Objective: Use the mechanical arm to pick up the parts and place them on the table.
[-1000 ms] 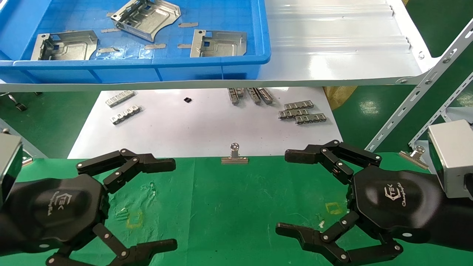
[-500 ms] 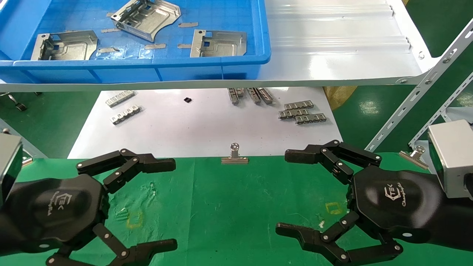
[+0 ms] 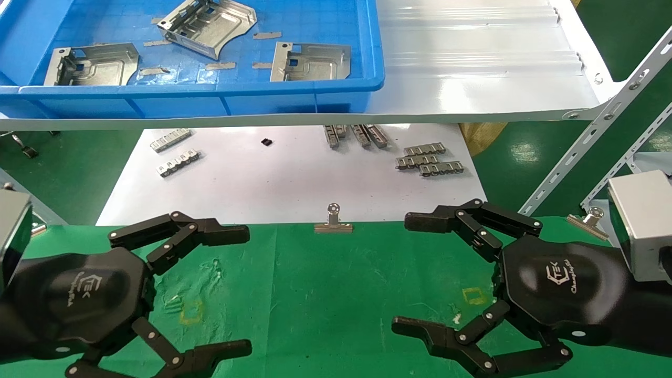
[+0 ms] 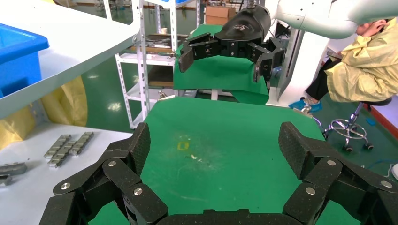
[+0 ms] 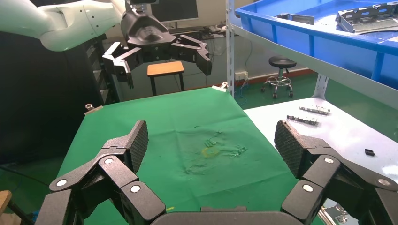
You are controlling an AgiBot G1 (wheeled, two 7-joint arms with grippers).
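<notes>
Nearest the robot, both black hands hover well above the green table (image 3: 325, 294), each spread wide and holding nothing. The left gripper (image 3: 231, 286) sits over the near-left part of the cloth, the right gripper (image 3: 407, 275) over the near-right part, with bare cloth between them. In each wrist view the arm's own fingers (image 4: 136, 150) (image 5: 136, 140) stand well apart around nothing but green cloth.

Past the cloth's far edge, where a binder clip (image 3: 333, 222) pins it, lies a white sheet (image 3: 273, 184) with small notched metal strips (image 3: 429, 161) on it (not the parts wanted).

Farthest and higher, a blue bin (image 3: 210, 89) stands on the left part of a glossy white shelf (image 3: 472, 73). The three parts lie inside it: one (image 3: 94, 65) toward the bin's left end, one (image 3: 207, 26) propped and tilted near its middle, one (image 3: 311, 62) close to the bin's right wall, lying flat with its long axis along the near rim.

So the parts lie forward and up from both hands, and leftward of the right one. The left gripper looks nearer the left part and the tilted one; for the rightmost one neither hand is clearly closer. Any reach must probably clear the bin's near wall first.
</notes>
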